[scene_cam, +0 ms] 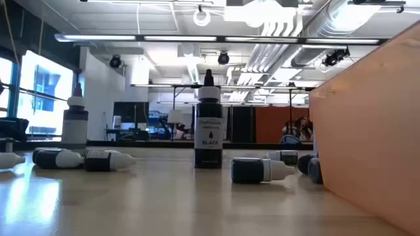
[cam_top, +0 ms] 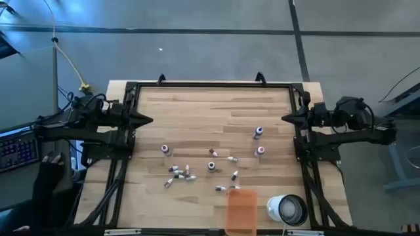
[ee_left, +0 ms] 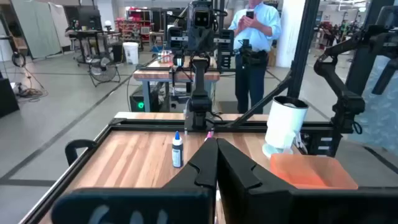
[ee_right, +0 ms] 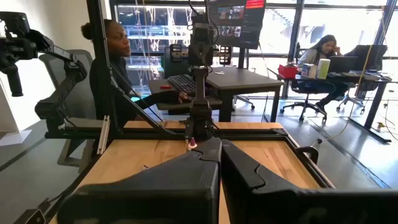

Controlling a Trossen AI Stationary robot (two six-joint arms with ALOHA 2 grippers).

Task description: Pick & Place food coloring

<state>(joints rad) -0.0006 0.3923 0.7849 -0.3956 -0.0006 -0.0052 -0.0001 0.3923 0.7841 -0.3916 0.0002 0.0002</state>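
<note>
High view: straight down over the whole worktop (cam_top: pixel 210 118), both arms at its sides.
Low view: at worktop level, very near the food coloring (scene_cam: pixel 209 121), facing the room.
Left wrist view: across the worktop toward the opposite arm.
Right wrist view: the reverse, sharing the same wooden surface.

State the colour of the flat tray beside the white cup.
Translucent orange tray; clearest in the high view.

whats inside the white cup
From above, the white cup lies near the orange tray, its mouth showing only a dim grey interior with no bottle visible. Its deeper part is shadowed and cannot be checked.
</note>
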